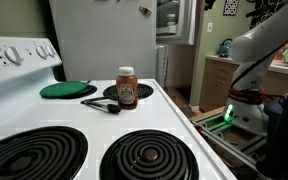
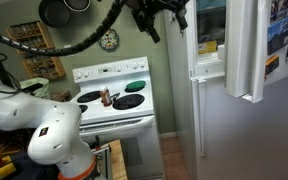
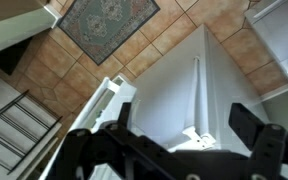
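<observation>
My gripper (image 2: 164,14) hangs high near the ceiling in an exterior view, beside the top of the white fridge (image 2: 219,90). In the wrist view it (image 3: 184,125) is open, its two dark fingers (image 3: 252,128) spread wide with nothing between them. Below it lie the white fridge's lower door with its long handle, and far down the tiled floor. A white-lidded jar (image 1: 126,88) stands on the white stove (image 1: 84,118), well away from the gripper. Beside the jar lie a green round pad (image 1: 68,90) and a black utensil (image 1: 102,103).
Both exterior views show the stove (image 2: 112,108) with coil burners (image 1: 149,157). The white robot arm (image 1: 266,45) and its base (image 2: 54,140) stand in front of the stove. A patterned rug (image 3: 109,22) lies on the tiled floor. Wooden cabinets (image 1: 216,80) stand beyond.
</observation>
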Controlling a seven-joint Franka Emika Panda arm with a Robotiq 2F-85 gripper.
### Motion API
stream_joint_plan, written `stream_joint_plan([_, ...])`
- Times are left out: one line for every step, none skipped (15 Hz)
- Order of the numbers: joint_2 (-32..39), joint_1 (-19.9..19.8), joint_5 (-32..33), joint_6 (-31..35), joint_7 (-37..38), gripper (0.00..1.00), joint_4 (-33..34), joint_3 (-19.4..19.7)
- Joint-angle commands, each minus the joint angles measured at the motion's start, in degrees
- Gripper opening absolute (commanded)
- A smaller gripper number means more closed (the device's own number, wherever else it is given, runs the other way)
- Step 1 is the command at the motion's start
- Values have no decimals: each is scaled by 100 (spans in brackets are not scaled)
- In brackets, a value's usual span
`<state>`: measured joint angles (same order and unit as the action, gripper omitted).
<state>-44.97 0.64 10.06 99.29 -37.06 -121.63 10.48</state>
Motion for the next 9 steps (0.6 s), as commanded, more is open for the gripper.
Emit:
stream_joint_plan([-84, 573, -188, -425, -399, 100, 39, -191])
stream_joint_plan([-75, 704, -206, -480, -486, 100, 27, -292])
stream_joint_plan([-32, 502, -83, -271, -231, 100, 32, -205])
stream_joint_plan([-26, 577, -85, -284, -197, 100, 32, -265])
stream_joint_plan([-17, 577, -83, -283, -181, 100, 32, -276])
stream_joint_plan([-14, 562, -82, -282, -181, 100, 32, -263])
stream_joint_plan([-15, 553, -83, -282, -183, 100, 33, -239])
stream_joint_plan([-15, 548, -85, -281, -186, 100, 33, -215])
stream_joint_plan([-15, 545, -86, -281, -186, 100, 33, -207])
